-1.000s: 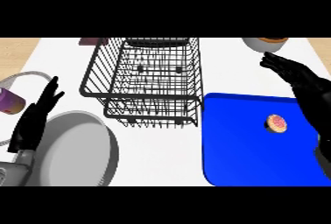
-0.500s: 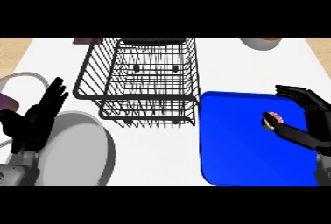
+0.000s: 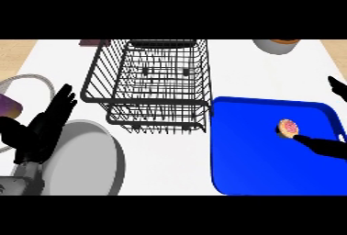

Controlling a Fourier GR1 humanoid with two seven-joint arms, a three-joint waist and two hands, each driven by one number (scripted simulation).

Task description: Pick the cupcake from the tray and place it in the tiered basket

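The cupcake, pink-topped and small, sits on the blue tray near its middle. My right hand comes in from the right edge. Its thumb lies on the tray with the tip just below and right of the cupcake, and one finger shows far above at the edge, so the hand is open with the cupcake between them; the palm is out of view. The black wire tiered basket stands left of the tray, at centre. My left hand rests open at the far left, fingers up.
A large grey round plate lies at lower left under my left hand. Behind it is a grey ring-shaped dish with a purple thing. A grey bowl stands at the back right, and a dark object behind the basket.
My right hand has come down from above the tray's far corner and spread, its thumb now lying beside the cupcake. The left hand has stayed open at the left.
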